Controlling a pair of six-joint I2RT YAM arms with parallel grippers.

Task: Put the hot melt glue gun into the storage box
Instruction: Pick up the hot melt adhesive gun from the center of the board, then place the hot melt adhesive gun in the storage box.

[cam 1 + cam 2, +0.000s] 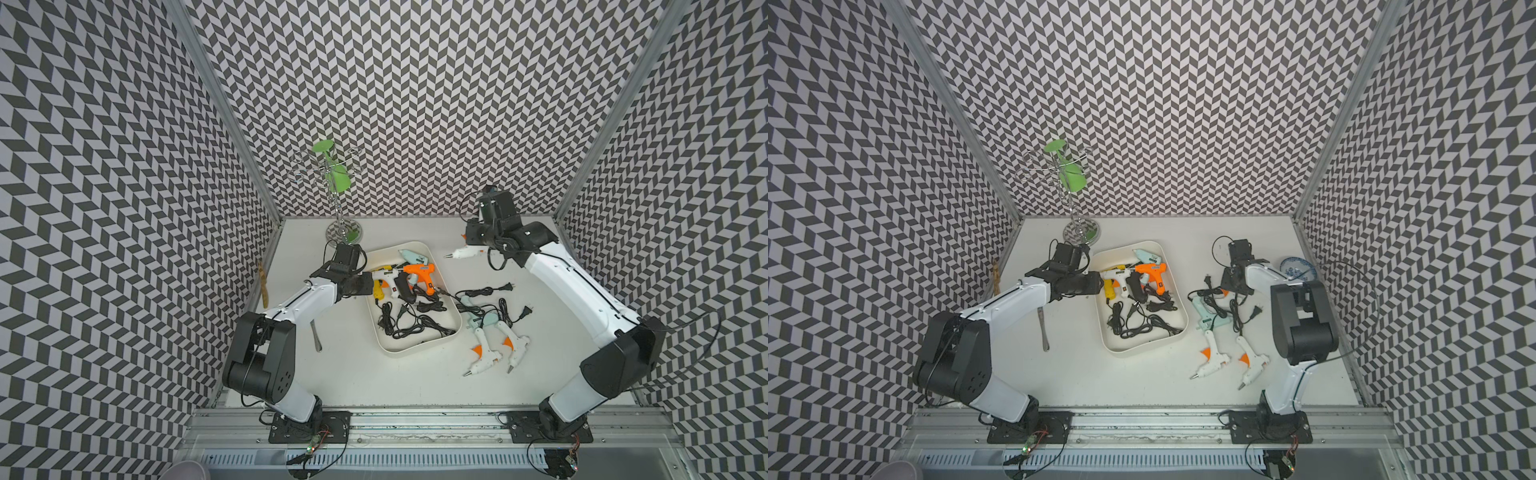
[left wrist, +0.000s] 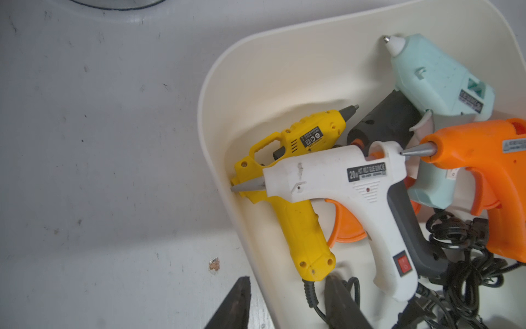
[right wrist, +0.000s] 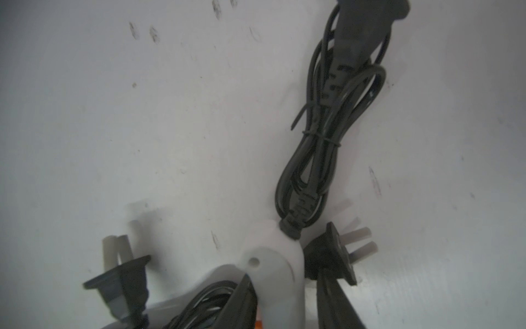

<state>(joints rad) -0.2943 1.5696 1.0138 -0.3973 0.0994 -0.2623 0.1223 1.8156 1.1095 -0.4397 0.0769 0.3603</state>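
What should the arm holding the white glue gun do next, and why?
I'd guess it should carry the white glue gun sideways until it is over the box. The right arm's jaws are closed on the gun's handle. In a top view the gun hangs beside the box, not above it, so letting go now would likely miss.

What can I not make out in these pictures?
- Right gripper hold: right wrist view, blurred and cut by the edge.
- Blue bowl: a top view, partly behind the right arm.
- Storage box floor: left wrist view, partly under glue guns and cords.
- Mint glue gun label: left wrist view, unreadably blurred.
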